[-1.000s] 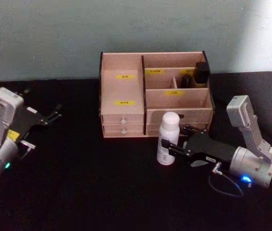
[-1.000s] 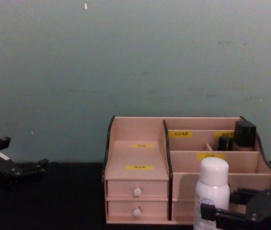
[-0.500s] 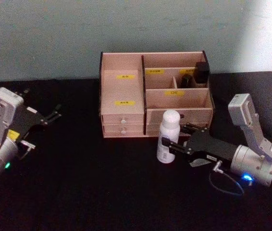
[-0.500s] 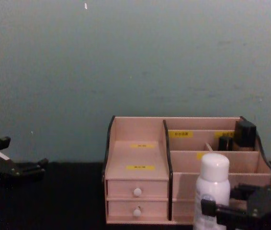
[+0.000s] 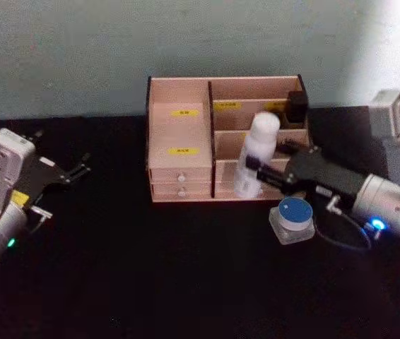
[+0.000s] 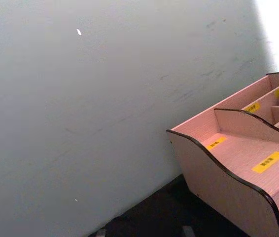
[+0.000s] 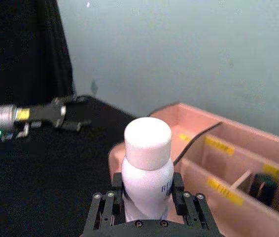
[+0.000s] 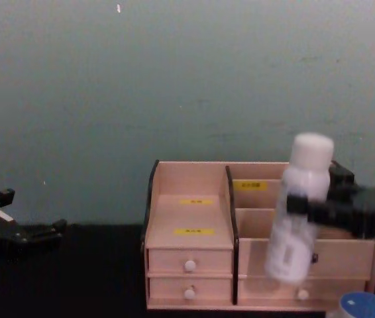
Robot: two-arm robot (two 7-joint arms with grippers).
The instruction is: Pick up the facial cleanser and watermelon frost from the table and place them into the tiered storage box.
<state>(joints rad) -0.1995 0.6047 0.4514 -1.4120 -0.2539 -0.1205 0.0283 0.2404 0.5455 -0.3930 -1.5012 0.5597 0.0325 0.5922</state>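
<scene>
My right gripper (image 5: 256, 174) is shut on the facial cleanser (image 5: 257, 154), a tall white bottle with a rounded cap. The bottle hangs tilted in the air in front of the right half of the tiered storage box (image 5: 179, 90). From the chest the facial cleanser (image 8: 300, 211) reaches above the box (image 8: 187, 262), with the right gripper (image 8: 301, 205) across its middle. The right wrist view has both fingers (image 7: 179, 190) pressed on the bottle (image 7: 147, 158). The watermelon frost (image 5: 292, 219), a squat jar with a blue lid, stands on the table below the right arm. My left gripper (image 5: 76, 171) rests open at the far left.
Dark bottles (image 5: 297, 106) stand in the box's back right compartment. Black cloth (image 5: 150, 268) covers the table, with free room in front of the box. A cable (image 5: 348, 236) loops beside the jar. A pale wall (image 8: 174, 79) rises just behind the box.
The right gripper has lifted the facial cleanser off the table, up and back toward the box. With the arm raised, the blue-lidded jar now shows. The left arm has not moved.
</scene>
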